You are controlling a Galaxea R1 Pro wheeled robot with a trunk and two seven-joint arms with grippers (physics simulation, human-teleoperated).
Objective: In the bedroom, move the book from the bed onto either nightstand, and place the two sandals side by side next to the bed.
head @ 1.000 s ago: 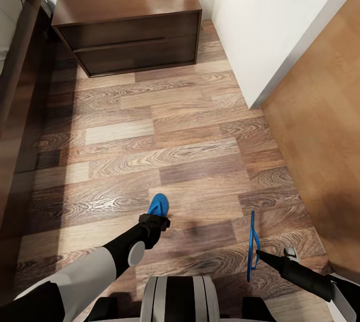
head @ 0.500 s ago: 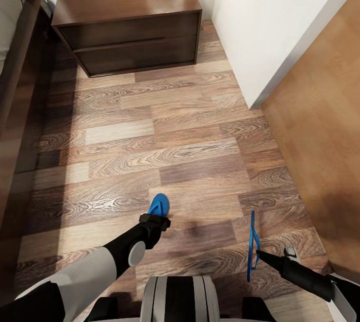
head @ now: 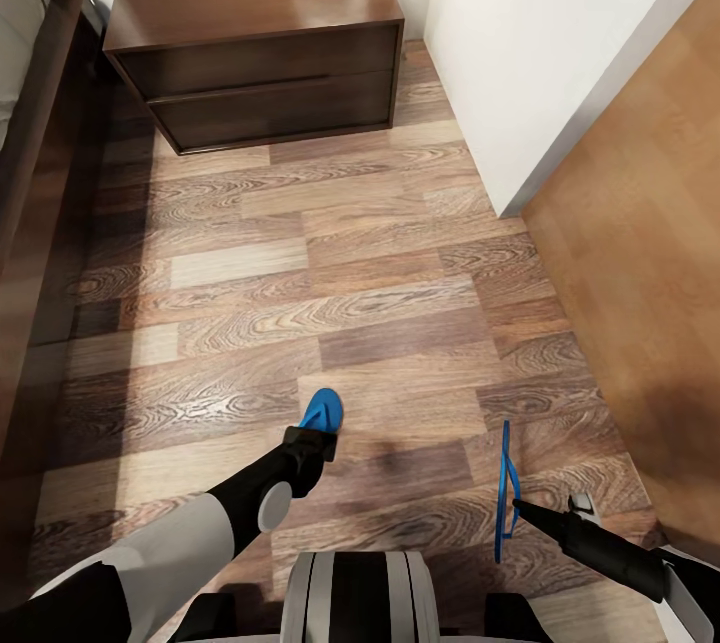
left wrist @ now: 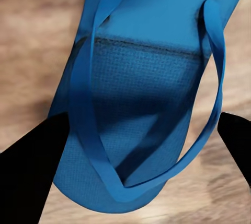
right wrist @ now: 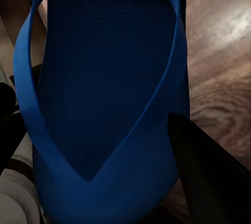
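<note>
Barely anything has changed: left gripper [head: 318, 435] has crept slightly to the right with its sandal [head: 323, 412], camera and right side unchanged. Left jaws sit on either side of this sandal's toe end, and in the left wrist view its sole [left wrist: 146, 93] fills the space between the dark fingers [left wrist: 29, 161]; looks clamped, though actual contact is hard to confirm. It lies roughly flat just over the wood floor [head: 330, 263], toe pointing toward the nightstand [head: 255, 33], probably so it can be set down straight. Right gripper [head: 520, 506] holds the second sandal [head: 503, 493] on edge, seen as a thin blue line; right wrist view shows its strap side [right wrist: 104, 104] close up, jaws closed on it. Bed frame [head: 40, 123] runs along the left, so both sandals are near their spot. Book not visible.
</note>
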